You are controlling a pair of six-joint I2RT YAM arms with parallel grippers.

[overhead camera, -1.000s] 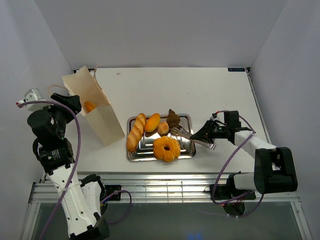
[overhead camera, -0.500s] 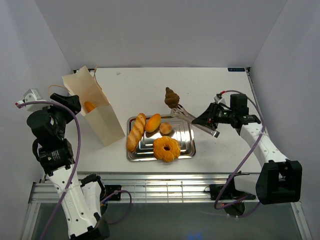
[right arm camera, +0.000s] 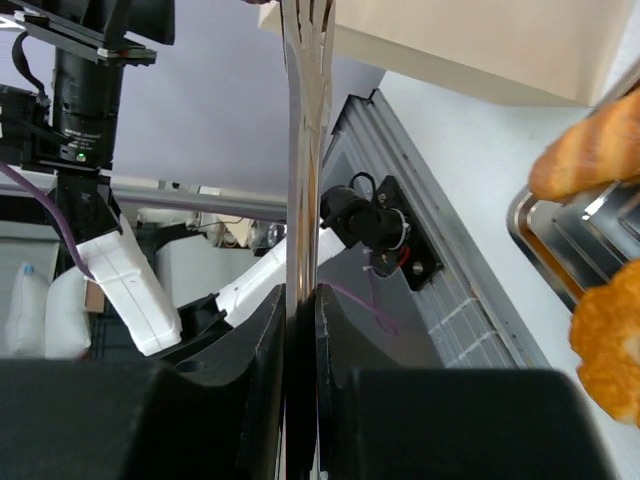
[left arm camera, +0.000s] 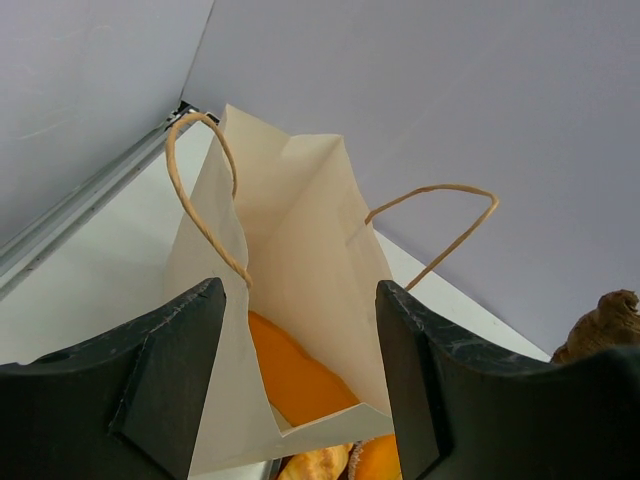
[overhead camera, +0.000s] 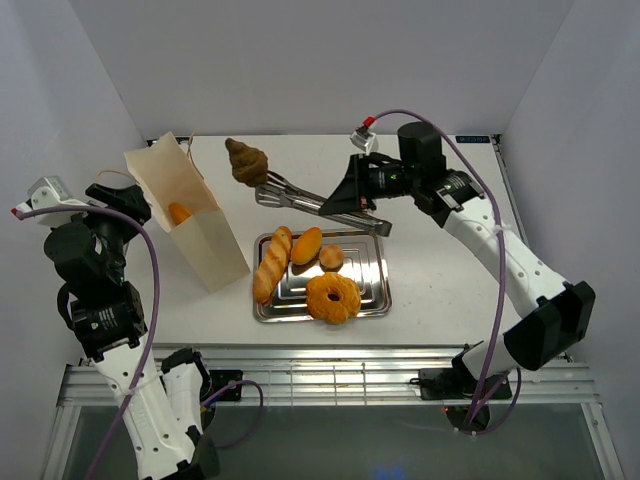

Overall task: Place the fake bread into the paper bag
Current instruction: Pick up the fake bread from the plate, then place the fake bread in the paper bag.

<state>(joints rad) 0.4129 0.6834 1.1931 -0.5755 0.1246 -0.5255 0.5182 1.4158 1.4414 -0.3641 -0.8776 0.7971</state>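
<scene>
Steel tray (overhead camera: pixel 372 264) on white table (overhead camera: pixel 440 290); tongs (overhead camera: pixel 300 197) aloft beyond tray.

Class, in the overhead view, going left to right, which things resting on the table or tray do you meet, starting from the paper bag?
paper bag → baguette → oval roll → small round roll; doughnut left out, it overlaps.

Left gripper (left arm camera: pixel 298 300) agape — right gripper (overhead camera: pixel 345 195) clamped tight, arm outstretched.
</scene>
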